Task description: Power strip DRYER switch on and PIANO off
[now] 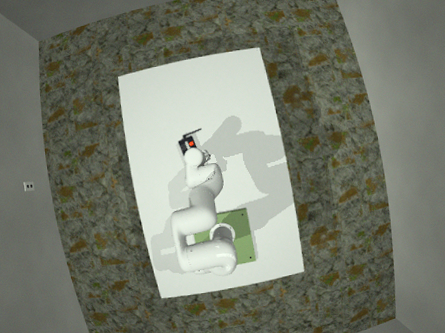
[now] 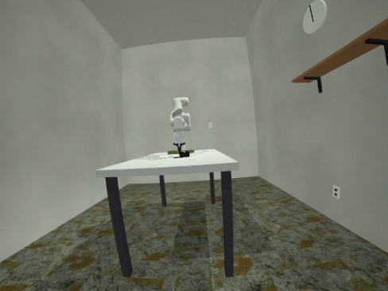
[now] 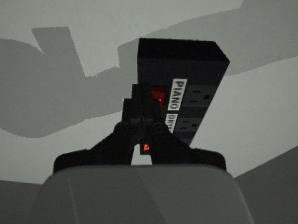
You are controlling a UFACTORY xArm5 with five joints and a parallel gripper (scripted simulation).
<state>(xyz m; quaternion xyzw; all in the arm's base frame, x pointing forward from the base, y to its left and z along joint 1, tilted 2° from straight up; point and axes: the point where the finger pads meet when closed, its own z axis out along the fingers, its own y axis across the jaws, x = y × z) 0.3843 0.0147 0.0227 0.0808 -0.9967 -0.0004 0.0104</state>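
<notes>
The black power strip [image 3: 192,65] [image 1: 183,145] [image 2: 183,154] lies flat on the white table [image 1: 224,98] [image 2: 199,163]. In the wrist view its white labels read PIANO [image 3: 177,94] and, partly hidden, a second one below it. A red rocker switch [image 3: 158,95] beside PIANO is dim red; another switch [image 3: 146,147] glows orange between my fingers, and a lit switch [image 1: 191,144] also shows from above. My gripper [image 3: 141,96] [image 2: 179,146] is shut with nothing in it, its tips pressed down on the strip's switch row just below the PIANO switch.
The arm's green base plate [image 1: 239,222] sits near the table's front edge. The arm [image 1: 200,195] hangs over the table's middle. A wooden shelf [image 2: 342,56] is on the right wall, far off.
</notes>
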